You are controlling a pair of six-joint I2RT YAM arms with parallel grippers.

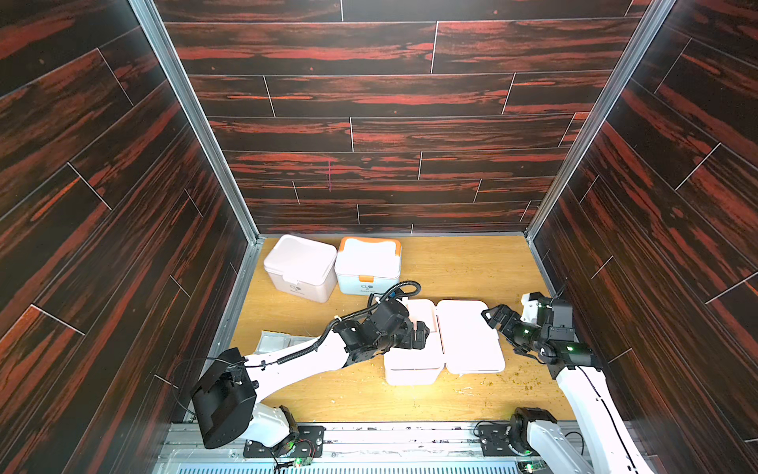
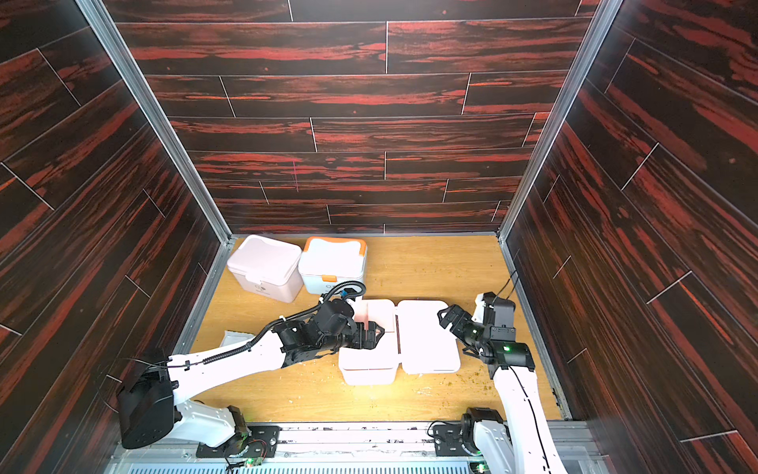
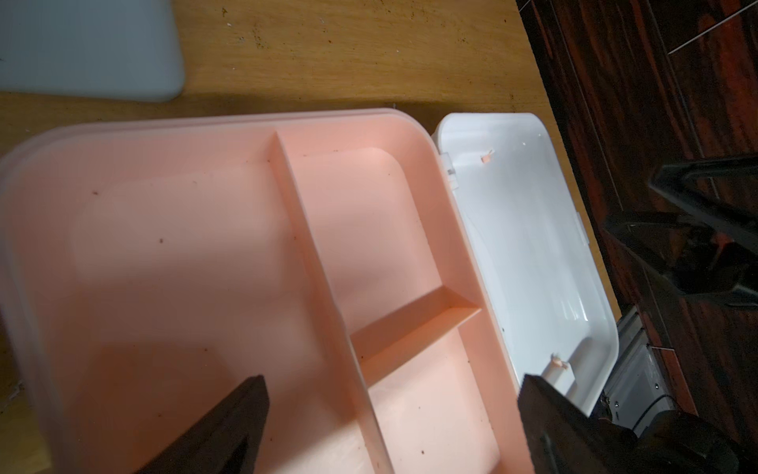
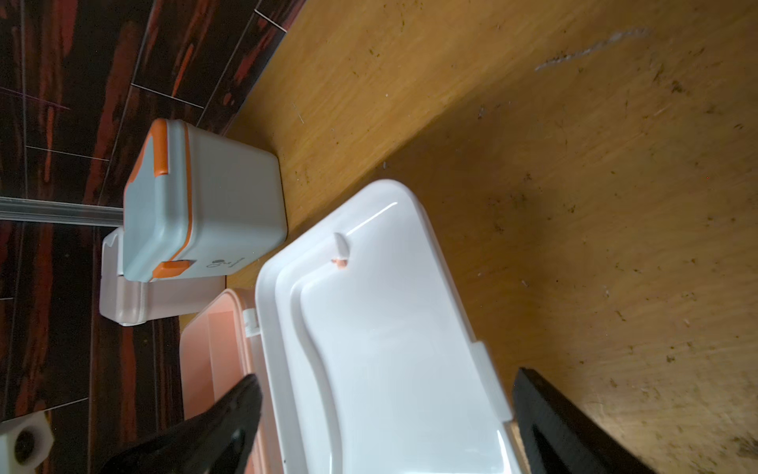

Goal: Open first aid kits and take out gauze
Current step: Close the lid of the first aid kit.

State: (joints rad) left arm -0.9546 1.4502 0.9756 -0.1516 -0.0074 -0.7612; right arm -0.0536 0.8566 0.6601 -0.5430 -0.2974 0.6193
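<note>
Between dark plank walls (image 1: 389,123), crumb-strewn table (image 1: 471,266)

No legible txt (kit logos (image 1: 366,286) too blurry).

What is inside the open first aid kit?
The open kit holds only a pink divided tray, visible compartments empty. The left gripper covers part of it; anything beneath the tray is hidden.

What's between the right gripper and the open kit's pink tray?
Only the kit's white lid, flipped open and lying flat, separates the right gripper from the pink tray. Both top views show it.
</note>
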